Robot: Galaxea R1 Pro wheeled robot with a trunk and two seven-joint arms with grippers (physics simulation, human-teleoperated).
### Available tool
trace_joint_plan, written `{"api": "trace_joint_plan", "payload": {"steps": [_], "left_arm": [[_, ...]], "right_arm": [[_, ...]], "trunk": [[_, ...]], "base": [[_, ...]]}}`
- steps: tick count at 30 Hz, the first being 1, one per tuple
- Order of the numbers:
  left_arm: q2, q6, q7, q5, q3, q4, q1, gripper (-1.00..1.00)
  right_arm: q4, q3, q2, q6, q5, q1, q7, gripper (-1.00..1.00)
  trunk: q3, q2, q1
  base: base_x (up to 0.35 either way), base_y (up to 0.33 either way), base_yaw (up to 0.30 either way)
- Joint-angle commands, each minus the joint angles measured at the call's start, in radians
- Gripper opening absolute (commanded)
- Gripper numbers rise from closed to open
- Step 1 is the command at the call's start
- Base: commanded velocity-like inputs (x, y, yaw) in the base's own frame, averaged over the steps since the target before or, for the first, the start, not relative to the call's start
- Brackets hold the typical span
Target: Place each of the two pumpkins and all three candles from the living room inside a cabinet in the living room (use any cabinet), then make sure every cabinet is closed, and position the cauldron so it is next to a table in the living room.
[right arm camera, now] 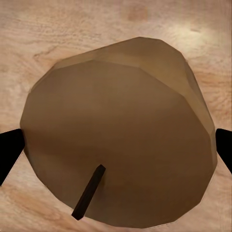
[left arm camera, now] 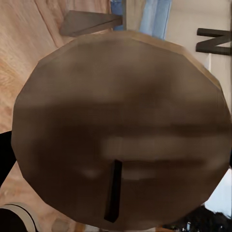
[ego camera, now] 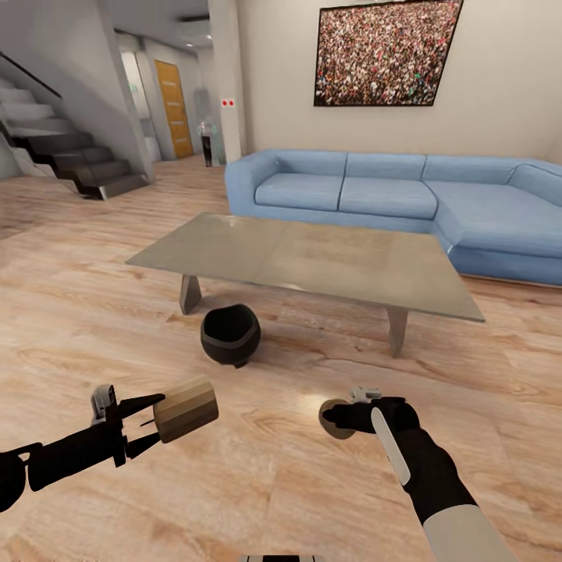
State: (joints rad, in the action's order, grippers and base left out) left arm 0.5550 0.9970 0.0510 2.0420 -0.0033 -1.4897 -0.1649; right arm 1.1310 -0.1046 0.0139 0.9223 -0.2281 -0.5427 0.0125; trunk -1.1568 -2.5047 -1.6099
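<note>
Low over the wood floor, my left gripper (ego camera: 158, 421) is shut on a beige candle (ego camera: 186, 410) held on its side. The left wrist view shows that candle's (left arm camera: 121, 130) flat end and dark wick close up. My right gripper (ego camera: 353, 417) is shut on a second candle (ego camera: 334, 421); in the right wrist view this candle (right arm camera: 121, 140) sits between the two black fingertips (right arm camera: 8, 151). The black cauldron (ego camera: 230, 334) rests on the floor by the near left leg of the grey table (ego camera: 312, 261), beyond both grippers. The pumpkins and the cabinet are out of view.
A blue corner sofa (ego camera: 390, 191) stands behind the table against the wall. Dark stairs (ego camera: 70, 160) rise at the far left, with a hallway and an orange door (ego camera: 173, 108) beyond. Open floor surrounds both arms.
</note>
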Motion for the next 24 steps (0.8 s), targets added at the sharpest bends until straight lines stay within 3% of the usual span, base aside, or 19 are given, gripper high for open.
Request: {"api": "trace_joint_plan", "payload": {"steps": [1, 16, 24], "left_arm": [[0.000, 0.002, 0.004, 0.006, 0.000, 0.000, -0.001, -1.00], [0.002, 0.002, 0.004, 0.003, 0.000, 0.002, -0.001, -1.00], [0.003, 0.003, 0.004, 0.002, 0.007, 0.055, -0.001, -1.00]], "right_arm": [[0.001, 0.000, 0.000, 0.004, -0.002, 0.000, 0.001, -1.00], [0.001, 0.000, 0.000, 0.004, -0.002, 0.000, 0.002, -1.00], [0.001, 0.000, 0.000, 0.004, -0.003, 0.000, 0.002, -1.00]], "trunk": [[0.002, 0.000, 0.001], [0.040, 0.003, 0.007], [0.059, 0.021, 0.019]], "base": [[0.000, 0.000, 0.172], [0.000, 0.000, 0.172], [0.000, 0.000, 0.172]]}}
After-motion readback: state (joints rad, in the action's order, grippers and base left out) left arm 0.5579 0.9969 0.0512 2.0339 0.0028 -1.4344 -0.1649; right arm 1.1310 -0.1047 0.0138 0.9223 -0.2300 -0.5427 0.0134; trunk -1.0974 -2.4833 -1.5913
